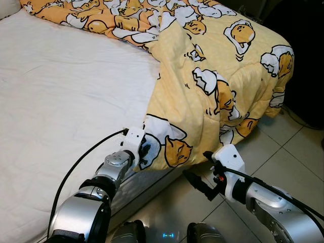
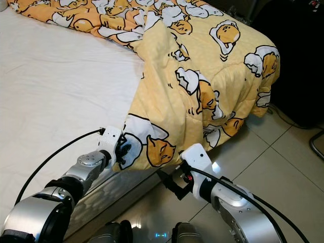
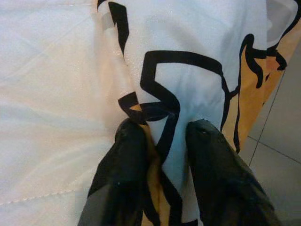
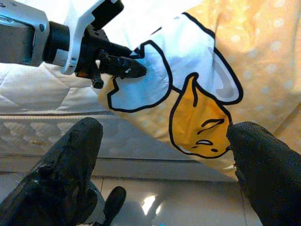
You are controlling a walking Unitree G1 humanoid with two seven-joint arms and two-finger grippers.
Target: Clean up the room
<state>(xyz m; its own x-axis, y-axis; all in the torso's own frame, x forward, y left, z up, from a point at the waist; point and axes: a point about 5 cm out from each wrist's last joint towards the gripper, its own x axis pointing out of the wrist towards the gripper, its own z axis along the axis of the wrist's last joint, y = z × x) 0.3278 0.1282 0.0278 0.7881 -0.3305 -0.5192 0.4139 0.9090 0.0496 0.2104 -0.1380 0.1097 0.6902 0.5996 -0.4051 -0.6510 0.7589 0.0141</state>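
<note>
L gripper (image 1: 145, 150) was pinched shut on lower corner of yellow duvet (image 1: 212, 71) hanging off bed (image 1: 61, 101) edge, R gripper (image 1: 198, 186) wide open, empty just beside hem; fabric prob soft, light, bulky, floppy, so 2nd grip best at far hem corner.

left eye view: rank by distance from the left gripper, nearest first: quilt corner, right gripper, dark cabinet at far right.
1. quilt corner: pinched in the left gripper at the mattress edge.
2. right gripper: to its right, open, high over the floor tiles, beside the quilt's hanging edge.
3. dark cabinet: far right, beyond the bed's end.
</note>
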